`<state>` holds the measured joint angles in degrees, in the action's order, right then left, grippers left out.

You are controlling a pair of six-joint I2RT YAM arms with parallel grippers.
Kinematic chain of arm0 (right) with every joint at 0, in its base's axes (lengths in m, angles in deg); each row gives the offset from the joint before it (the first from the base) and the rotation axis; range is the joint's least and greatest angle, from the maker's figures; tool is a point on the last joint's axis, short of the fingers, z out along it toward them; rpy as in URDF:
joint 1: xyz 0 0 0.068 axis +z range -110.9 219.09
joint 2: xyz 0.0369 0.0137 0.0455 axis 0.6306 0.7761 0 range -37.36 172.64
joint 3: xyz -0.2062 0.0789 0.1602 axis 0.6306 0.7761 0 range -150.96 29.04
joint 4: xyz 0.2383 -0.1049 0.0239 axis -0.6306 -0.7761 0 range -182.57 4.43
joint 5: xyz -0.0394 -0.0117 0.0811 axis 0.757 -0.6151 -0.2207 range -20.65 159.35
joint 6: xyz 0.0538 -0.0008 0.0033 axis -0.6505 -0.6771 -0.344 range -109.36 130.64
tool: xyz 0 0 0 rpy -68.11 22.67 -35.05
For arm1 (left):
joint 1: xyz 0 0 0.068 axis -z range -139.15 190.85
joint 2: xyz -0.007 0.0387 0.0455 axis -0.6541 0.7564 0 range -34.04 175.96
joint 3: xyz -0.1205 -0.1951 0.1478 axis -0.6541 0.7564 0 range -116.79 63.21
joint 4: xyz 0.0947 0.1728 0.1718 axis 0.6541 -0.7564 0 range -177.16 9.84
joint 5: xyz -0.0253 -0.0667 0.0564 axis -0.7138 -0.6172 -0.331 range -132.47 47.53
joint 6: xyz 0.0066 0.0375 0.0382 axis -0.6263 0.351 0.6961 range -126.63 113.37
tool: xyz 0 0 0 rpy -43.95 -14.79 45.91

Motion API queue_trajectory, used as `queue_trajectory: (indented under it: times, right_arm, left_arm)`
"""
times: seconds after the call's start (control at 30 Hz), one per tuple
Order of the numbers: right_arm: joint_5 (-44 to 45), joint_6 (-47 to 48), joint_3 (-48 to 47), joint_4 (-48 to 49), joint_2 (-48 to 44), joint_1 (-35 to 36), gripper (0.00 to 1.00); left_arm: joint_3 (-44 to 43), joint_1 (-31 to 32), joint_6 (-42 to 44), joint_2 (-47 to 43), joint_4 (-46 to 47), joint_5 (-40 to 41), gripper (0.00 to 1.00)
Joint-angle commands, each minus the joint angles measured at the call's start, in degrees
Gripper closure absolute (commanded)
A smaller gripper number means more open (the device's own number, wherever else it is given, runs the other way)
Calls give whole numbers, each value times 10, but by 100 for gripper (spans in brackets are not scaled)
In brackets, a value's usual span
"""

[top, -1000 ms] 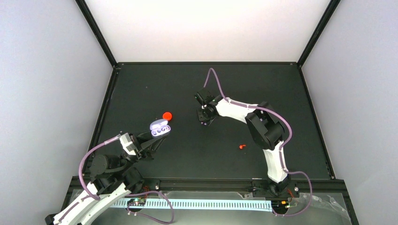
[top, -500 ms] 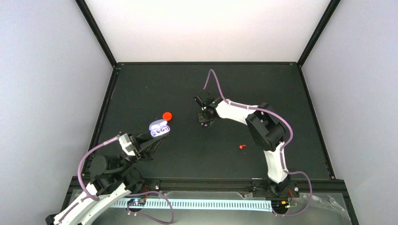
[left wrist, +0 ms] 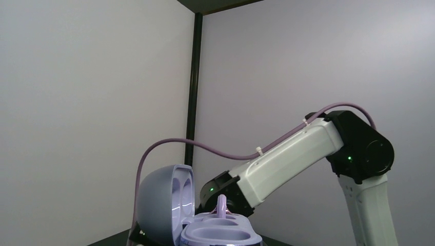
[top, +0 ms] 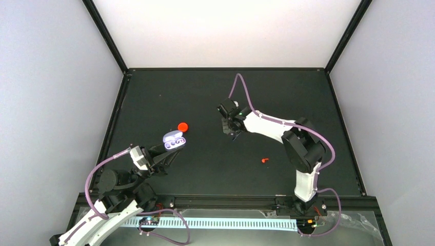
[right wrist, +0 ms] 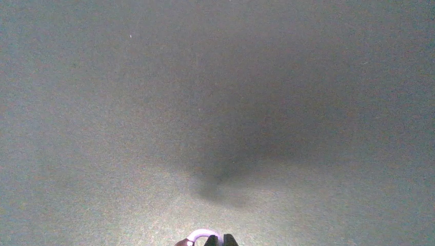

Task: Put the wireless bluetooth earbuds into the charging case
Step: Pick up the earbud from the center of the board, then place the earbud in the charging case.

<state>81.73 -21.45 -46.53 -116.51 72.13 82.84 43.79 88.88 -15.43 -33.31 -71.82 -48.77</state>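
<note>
The charging case is open, its lid upright, at the tips of my left gripper, which looks shut on its base. In the left wrist view the case fills the bottom centre and my fingers are hidden. A purple earbud stands up in the far well and the near well is empty. My right gripper hovers above the mat at centre, to the right of the case. In the right wrist view it is shut on the second earbud, a pale purple curve at the bottom edge.
A round red cap lies just behind and right of the case. A small red bit lies on the black mat right of centre. Black frame posts stand at the back corners.
My right arm has swung a little to the right and its elbow has shifted right. The left arm and the case have not moved.
</note>
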Motion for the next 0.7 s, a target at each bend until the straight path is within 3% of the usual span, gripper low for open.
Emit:
queue_trajectory:
  times: [0.0, 0.37, 0.67]
  right_arm:
    - [51, -8, 15, 17, -55, 2, 99]
    - [82, 53, 33, -4, -274, 2, 99]
    - [95, 184, 15, -10, -455, 23, 99]
  left_arm:
    - [-10, 1, 2, -1, 4, 8, 98]
    - [-13, 1, 25, 38, 57, 13, 98]
    - [-34, 1, 55, 179, 188, -7, 98]
